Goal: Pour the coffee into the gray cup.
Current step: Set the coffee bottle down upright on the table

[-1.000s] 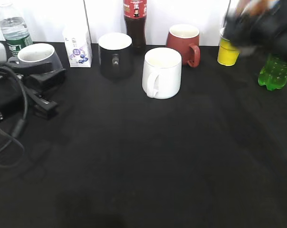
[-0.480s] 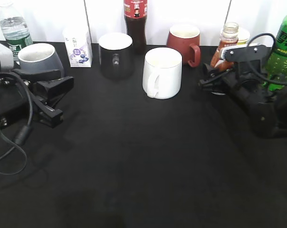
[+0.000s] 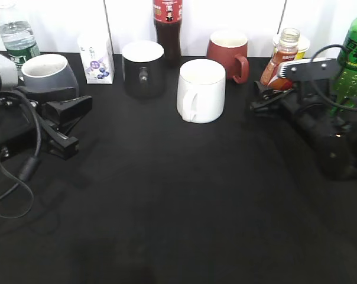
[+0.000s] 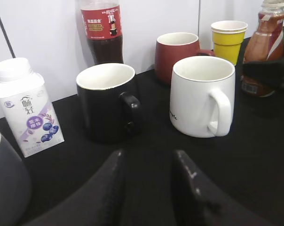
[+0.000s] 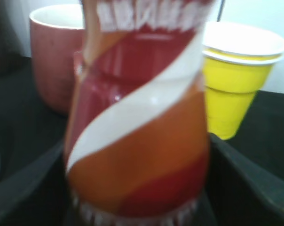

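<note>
The coffee bottle [image 3: 283,50] stands at the back right, slightly tilted, with a brown, orange-red and white label. It fills the right wrist view [image 5: 137,117] and also shows in the left wrist view [image 4: 263,42]. My right gripper [image 3: 264,97] has a finger on each side of its lower body and is open around it [image 5: 137,188]. The gray cup [image 3: 48,71] stands upright at the far left, and its edge shows in the left wrist view [image 4: 5,188]. My left gripper [image 3: 81,124] is open and empty just right of the cup, well above the cloth [image 4: 146,155].
A white mug [image 3: 201,90], a black mug [image 3: 143,68] and a red mug [image 3: 229,53] stand mid-back. A cola bottle [image 3: 168,23], milk carton [image 3: 96,59], water bottle [image 3: 16,35], yellow cup [image 3: 299,42] and green bottle [image 3: 353,59] line the back wall.
My right arm came down from the upper right to the coffee bottle and its gripper is now open around it. My left gripper's jaws have stayed part open.
</note>
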Controlling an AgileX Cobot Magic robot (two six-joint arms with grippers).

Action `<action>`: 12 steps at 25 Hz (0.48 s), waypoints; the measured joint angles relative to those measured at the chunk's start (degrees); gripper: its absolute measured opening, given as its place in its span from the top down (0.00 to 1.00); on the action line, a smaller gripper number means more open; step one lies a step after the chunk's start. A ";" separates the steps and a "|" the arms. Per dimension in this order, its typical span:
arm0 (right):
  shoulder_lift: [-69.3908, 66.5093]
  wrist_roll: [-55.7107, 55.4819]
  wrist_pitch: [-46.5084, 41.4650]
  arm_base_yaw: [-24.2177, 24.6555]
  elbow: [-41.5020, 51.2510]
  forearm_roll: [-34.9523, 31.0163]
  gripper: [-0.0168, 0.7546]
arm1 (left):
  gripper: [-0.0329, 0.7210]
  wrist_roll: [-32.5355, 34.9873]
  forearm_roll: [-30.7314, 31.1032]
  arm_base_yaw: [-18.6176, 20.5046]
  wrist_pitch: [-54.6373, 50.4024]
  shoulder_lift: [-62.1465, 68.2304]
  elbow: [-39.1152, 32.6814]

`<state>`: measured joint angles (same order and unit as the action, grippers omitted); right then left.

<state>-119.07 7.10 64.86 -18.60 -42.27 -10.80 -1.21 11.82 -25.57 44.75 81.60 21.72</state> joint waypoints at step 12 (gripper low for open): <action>28.13 -0.36 -51.48 0.00 4.78 1.78 0.20 | 0.62 -0.33 -0.43 0.00 -38.62 -7.74 7.90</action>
<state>-90.95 6.74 13.38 -18.60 -37.48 -9.02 -1.54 11.39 -25.57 6.13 73.86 29.62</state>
